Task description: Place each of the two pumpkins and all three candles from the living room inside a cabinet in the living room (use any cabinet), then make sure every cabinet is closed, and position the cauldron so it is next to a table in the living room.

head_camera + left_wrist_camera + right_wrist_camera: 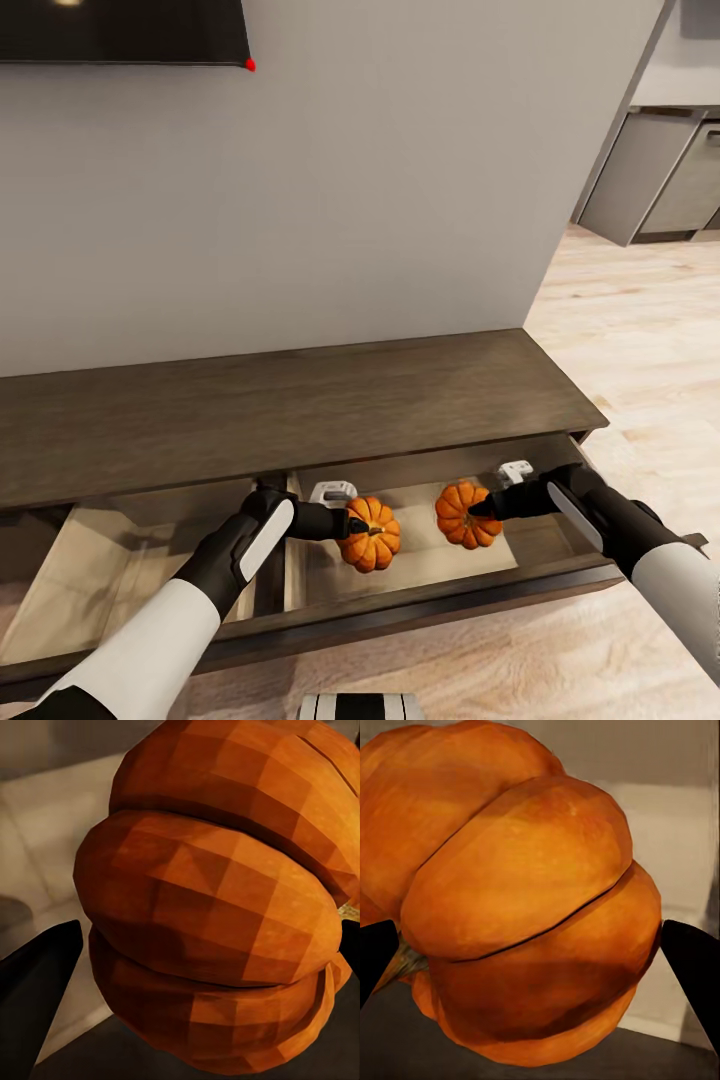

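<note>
The cabinet (300, 400) is a long low dark-brown unit against the wall, with its right drawer (420, 590) pulled out and the pale interior showing. Two orange ribbed pumpkins are over that drawer. My left gripper (357, 524) is shut on the left pumpkin (374, 540), which sits close between the dark fingers (37, 997) in the left wrist view. My right gripper (478, 508) is shut on the right pumpkin (465, 520), seen large (525, 930) between the fingertips (694, 971) in the right wrist view. I cannot tell whether either pumpkin touches the drawer floor.
A second drawer (90, 580) stands open to the left. A dark screen (120, 30) hangs on the grey wall above. Light wood floor (640, 330) runs past the cabinet's right end towards grey kitchen cupboards (660, 170).
</note>
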{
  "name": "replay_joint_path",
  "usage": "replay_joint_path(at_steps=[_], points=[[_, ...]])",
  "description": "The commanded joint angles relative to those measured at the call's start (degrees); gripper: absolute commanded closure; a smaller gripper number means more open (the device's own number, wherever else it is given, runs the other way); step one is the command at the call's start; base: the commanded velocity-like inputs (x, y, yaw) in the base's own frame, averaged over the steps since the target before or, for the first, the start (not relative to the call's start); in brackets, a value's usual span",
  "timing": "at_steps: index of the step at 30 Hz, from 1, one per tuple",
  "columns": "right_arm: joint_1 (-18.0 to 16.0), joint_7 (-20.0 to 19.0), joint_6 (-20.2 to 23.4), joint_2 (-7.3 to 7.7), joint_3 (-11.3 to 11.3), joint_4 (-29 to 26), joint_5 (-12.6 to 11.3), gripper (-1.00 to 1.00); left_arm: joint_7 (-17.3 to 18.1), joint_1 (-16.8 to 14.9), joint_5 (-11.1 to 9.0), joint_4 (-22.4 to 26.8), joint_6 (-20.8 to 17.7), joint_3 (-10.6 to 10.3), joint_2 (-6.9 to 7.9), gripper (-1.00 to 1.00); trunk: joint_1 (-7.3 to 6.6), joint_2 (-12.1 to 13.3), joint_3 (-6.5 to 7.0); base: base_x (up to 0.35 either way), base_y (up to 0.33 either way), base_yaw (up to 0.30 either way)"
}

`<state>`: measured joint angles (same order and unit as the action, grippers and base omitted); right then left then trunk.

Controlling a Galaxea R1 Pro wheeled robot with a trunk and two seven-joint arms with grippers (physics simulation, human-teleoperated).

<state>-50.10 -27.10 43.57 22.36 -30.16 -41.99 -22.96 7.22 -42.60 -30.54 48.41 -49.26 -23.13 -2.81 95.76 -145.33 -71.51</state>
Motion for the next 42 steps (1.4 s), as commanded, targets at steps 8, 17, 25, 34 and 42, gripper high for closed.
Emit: replay_joint_path(at_steps=[8,17,25,34,42], points=[[-0.17,-0.08,-2.83,-1.11,-0.03,6.41,-0.07,1.00,0.38,-0.03,0.34,0.02,-0.22,0.02,0.00,1.00,-0.02,-0.02,-0.04,0.000,0.000,0.000],[-0.26,-0.06,-7.69,-2.03,0.07,9.62,-0.14,1.00,0.41,-0.03,0.24,0.02,-0.22,0.02,0.00,1.00,-0.02,-0.02,-0.04,0.000,0.000,0.000],[-0.26,4.28,-10.35,-3.66,0.10,11.39,-0.16,1.00,0.43,-0.03,0.22,-0.05,-0.22,-0.06,-0.01,1.00,-0.02,-0.02,-0.04,0.000,0.000,0.000],[-0.26,5.66,-11.48,-4.94,0.10,13.21,-0.16,1.00,0.49,-0.03,0.22,-0.02,-0.30,-0.06,0.00,1.00,-0.02,-0.02,-0.04,0.000,0.000,0.000],[-0.26,5.80,-11.49,-5.91,0.10,13.39,-0.16,1.00,0.53,-0.03,0.22,-0.07,-0.33,-0.07,-0.03,1.00,0.11,-0.09,-1.15,0.000,0.000,0.000]])
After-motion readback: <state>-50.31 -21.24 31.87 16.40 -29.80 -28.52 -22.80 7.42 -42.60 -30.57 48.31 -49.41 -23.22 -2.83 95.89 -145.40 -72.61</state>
